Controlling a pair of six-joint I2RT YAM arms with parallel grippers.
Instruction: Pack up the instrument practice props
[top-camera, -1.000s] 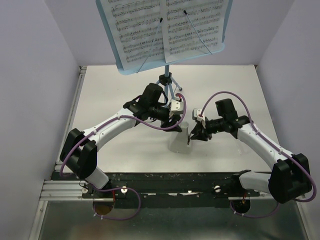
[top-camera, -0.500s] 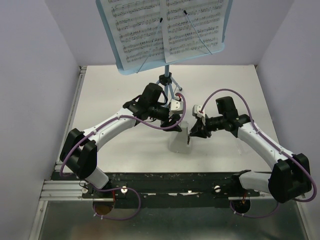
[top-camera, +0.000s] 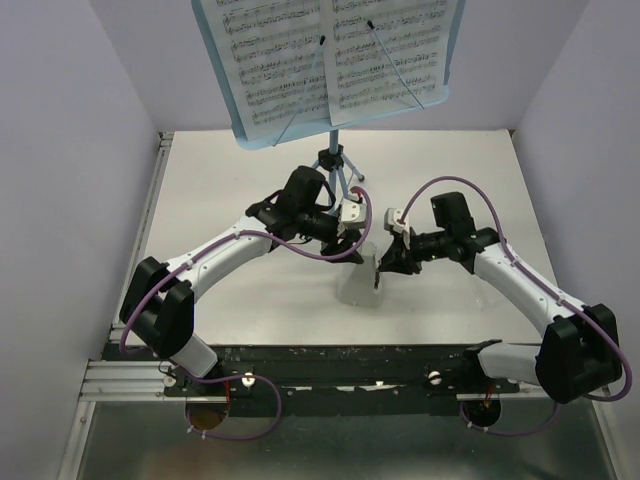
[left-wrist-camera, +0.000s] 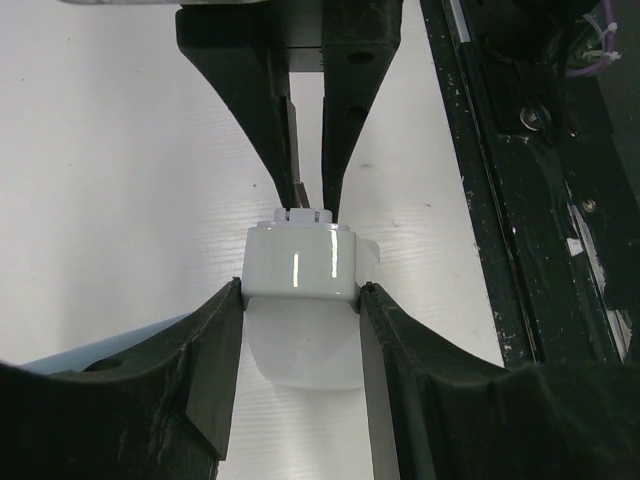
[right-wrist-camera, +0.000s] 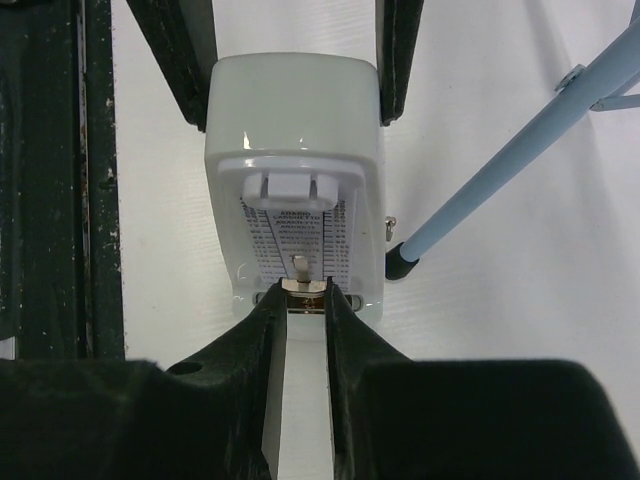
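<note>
— So which step is being worked on?

— Seemingly the metronome (top-camera: 362, 283) is being dealt with first. It is being held upright on the table (top-camera: 230, 180), just in front of the stand (top-camera: 338, 165), with its sides clamped in the left gripper (left-wrist-camera: 300, 330).

— And the right gripper (right-wrist-camera: 302, 300)?

— Its jaws are being held narrow on either side of the small weight (right-wrist-camera: 302, 272) on the metronome's face. Whether the weight is actually being pinched cannot be told.

— Where are the other props being left?

— At the back. The stand is being left upright on its legs, and both sheets (top-camera: 275, 55) are being carried on its tray, with neither gripper near them.

— What is being called for next?

— Probably the weight is being readied for stowing. If so, a sure pinch and a slow, straight move are being called for while the body is being steadied from the left. Most of the packing is being left for afterwards.
</note>
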